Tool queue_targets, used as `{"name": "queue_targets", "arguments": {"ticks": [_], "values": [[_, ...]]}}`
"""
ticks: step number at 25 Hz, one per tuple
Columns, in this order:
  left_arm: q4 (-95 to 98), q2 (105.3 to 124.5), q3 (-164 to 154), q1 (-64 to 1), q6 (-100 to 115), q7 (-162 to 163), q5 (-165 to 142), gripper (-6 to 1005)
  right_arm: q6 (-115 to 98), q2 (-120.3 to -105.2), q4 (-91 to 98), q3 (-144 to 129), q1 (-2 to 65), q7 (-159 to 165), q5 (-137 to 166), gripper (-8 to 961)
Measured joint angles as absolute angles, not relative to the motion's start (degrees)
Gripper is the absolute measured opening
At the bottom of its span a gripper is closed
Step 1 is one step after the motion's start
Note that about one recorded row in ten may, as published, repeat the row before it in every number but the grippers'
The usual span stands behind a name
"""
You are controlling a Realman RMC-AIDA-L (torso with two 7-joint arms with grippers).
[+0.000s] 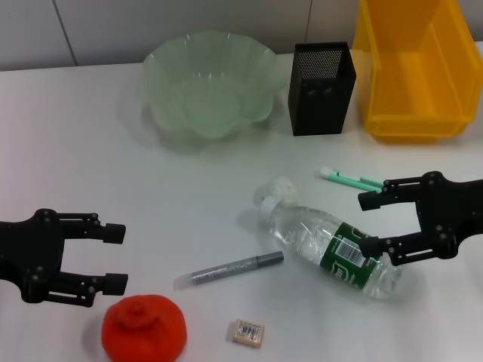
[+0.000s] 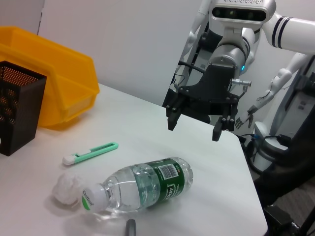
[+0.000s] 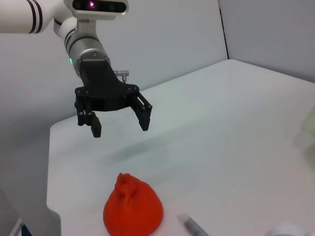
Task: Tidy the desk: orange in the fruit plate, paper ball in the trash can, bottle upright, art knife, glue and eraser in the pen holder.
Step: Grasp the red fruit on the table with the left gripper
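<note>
A clear water bottle (image 1: 333,248) with a green label lies on its side mid-desk, its white cap touching a crumpled paper ball (image 1: 281,189), while a knobbly red-orange orange (image 1: 143,329) sits at the near edge beside a small beige eraser (image 1: 248,332). A grey glue stick (image 1: 229,269) and a mint-green art knife (image 1: 349,179) lie flat nearby. At the back stand the empty pale-green fruit plate (image 1: 207,83), the black mesh pen holder (image 1: 322,88) and the yellow trash can (image 1: 415,68).

trash can (image 1: 413,75): top and far side cut by frame edge | both arms: cut beyond wrists at side edges | paper ball (image 1: 281,188): partly behind bottle (image 1: 332,246) cap | eraser (image 1: 248,332) label: unreadable
</note>
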State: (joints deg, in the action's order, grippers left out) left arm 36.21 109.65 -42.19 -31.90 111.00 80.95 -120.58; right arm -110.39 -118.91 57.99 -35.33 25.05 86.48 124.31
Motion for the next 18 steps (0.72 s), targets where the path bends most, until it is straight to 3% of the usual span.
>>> {"name": "queue_targets", "arguments": {"ticks": [18], "values": [[37.92,109.69,-42.0,-31.55,111.43,83.18,-120.64,759,-110.29,-118.92,57.91,-35.33,25.3,86.52,124.37,768]]}}
